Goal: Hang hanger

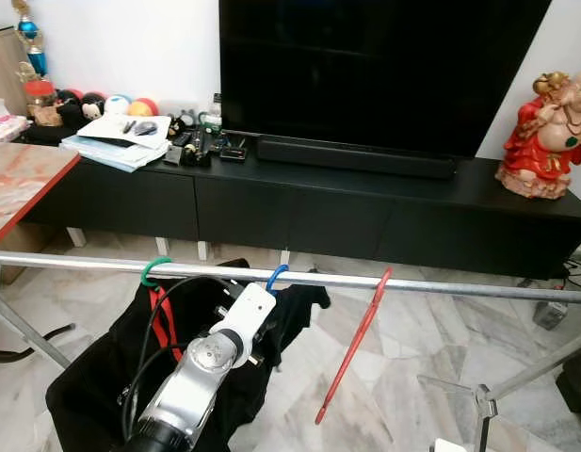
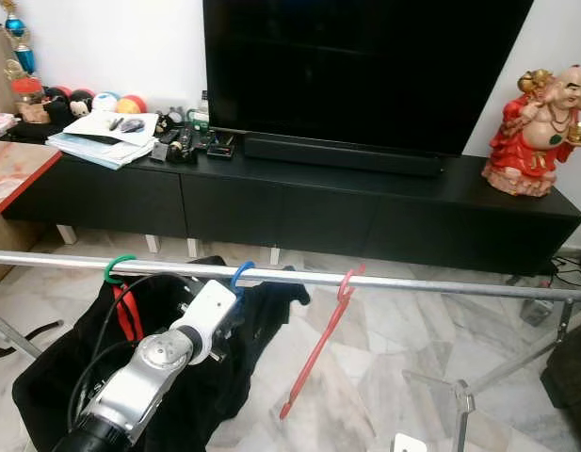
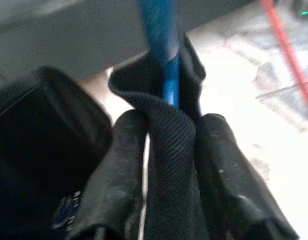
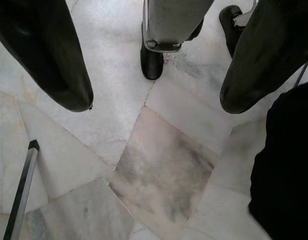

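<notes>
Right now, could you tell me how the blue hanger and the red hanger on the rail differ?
The blue hanger carries a black garment; the red hanger hangs bare. The left end effector is clamped on the garment at the blue hanger; nothing holds the red hanger. Both are hooked over the metal rail.

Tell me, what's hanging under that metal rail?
Under the rail: a green-hooked hanger and a blue-hooked hanger carrying black clothes, plus a bare red hanger. The left gripper pinches the black fabric, which hides the hanger frames.
</notes>
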`<state>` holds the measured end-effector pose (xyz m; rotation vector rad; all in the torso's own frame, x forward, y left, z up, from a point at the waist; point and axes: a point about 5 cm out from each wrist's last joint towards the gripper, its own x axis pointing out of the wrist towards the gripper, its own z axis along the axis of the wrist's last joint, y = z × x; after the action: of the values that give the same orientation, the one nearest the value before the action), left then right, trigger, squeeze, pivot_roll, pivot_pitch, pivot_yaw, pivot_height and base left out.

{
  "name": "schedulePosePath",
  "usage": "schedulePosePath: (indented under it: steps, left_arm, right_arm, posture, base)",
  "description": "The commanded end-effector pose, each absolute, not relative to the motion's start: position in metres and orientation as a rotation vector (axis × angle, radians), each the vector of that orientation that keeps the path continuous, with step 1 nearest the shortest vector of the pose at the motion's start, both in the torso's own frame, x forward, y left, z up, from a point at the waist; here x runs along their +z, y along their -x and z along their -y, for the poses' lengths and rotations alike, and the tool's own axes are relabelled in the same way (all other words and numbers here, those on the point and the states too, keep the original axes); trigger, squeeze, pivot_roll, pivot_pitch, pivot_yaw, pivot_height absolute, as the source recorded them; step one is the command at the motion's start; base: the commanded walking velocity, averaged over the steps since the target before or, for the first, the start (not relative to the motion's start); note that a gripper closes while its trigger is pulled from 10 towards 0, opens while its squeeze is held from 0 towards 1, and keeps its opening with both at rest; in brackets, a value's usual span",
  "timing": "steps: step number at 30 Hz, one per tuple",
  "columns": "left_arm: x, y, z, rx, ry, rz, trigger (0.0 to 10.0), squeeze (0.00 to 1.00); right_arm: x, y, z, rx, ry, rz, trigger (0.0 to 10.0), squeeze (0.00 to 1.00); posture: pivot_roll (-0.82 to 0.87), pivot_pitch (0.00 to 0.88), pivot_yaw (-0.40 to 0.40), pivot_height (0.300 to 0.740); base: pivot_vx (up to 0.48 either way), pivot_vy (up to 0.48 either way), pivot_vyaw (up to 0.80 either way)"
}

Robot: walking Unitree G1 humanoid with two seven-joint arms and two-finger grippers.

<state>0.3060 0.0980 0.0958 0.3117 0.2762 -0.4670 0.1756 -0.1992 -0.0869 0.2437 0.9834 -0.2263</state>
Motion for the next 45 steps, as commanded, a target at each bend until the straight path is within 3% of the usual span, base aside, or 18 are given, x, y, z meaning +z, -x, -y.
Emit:
schedulePosePath:
  steps: [1, 8, 9, 10, 11, 19, 24, 28, 36, 45]
  left_arm:
    - [0.106, -0.299, -0.096, -0.506, -0.270, -0.238, 10.0, 1.00]
    - [0.113, -0.271, -0.110, -0.587, -0.208, -0.236, 10.0, 1.00]
    - [0.115, -0.263, -0.114, -0.621, -0.201, -0.241, 10.0, 0.79]
    - [0.116, -0.256, -0.118, -0.661, -0.208, -0.245, 10.0, 0.49]
    - [0.118, -0.246, -0.123, -0.705, -0.231, -0.245, 10.0, 0.00]
    - [0.133, -0.218, -0.175, -0.698, -0.326, -0.292, 10.0, 0.00]
    - [0.085, -0.211, -0.252, -0.318, -0.354, -0.487, 10.0, 0.00]
    - [0.042, -0.202, -0.277, -0.123, -0.226, -0.596, 10.0, 0.00]
    - [-0.041, -0.174, -0.267, -0.010, -0.053, -0.860, 10.0, 0.00]
    - [-0.084, -0.145, -0.244, 0.079, 0.014, -1.072, 10.0, 0.00]
  right_arm:
    - [-0.087, -0.174, 0.203, -0.248, -0.248, -0.985, 10.0, 0.00]
    - [-0.087, -0.174, 0.203, -0.245, -0.251, -0.982, 10.0, 0.00]
    - [-0.087, -0.174, 0.203, -0.244, -0.251, -0.982, 10.0, 0.00]
    - [-0.087, -0.174, 0.203, -0.243, -0.250, -0.982, 10.0, 0.00]
    - [-0.087, -0.175, 0.203, -0.242, -0.250, -0.982, 10.0, 0.00]
    - [-0.087, -0.175, 0.202, -0.246, -0.252, -0.983, 10.0, 0.00]
    - [-0.087, -0.176, 0.198, -0.254, -0.263, -0.982, 10.0, 0.00]
    - [-0.087, -0.176, 0.196, -0.263, -0.269, -0.981, 10.0, 0.00]
    - [-0.088, -0.175, 0.195, -0.282, -0.276, -0.979, 10.0, 0.00]
    - [-0.089, -0.173, 0.195, -0.283, -0.271, -0.985, 10.0, 0.00]
  posture:
    - [0.20, 0.000, -0.090, 0.740]
    - [0.22, 0.000, -0.090, 0.740]
    - [0.22, 0.000, -0.091, 0.740]
    - [0.23, 0.000, -0.090, 0.740]
    - [0.23, 0.000, -0.090, 0.740]
    - [0.27, 0.000, -0.076, 0.740]
    - [0.25, 0.000, -0.057, 0.740]
    - [0.23, 0.000, -0.047, 0.740]
    - [0.20, 0.000, -0.045, 0.740]
    - [0.15, 0.000, -0.035, 0.740]
  base:
    - [0.000, 0.000, 0.00]
    - [0.000, 0.000, 0.00]
    - [0.000, 0.000, 0.00]
    - [0.000, 0.000, 0.00]
    - [0.000, 0.000, 0.00]
    - [0.000, 0.000, 0.00]
    - [0.000, 0.000, 0.00]
    - [0.000, 0.000, 0.00]
    - [0.000, 0.000, 0.00]
    - [0.000, 0.000, 0.00]
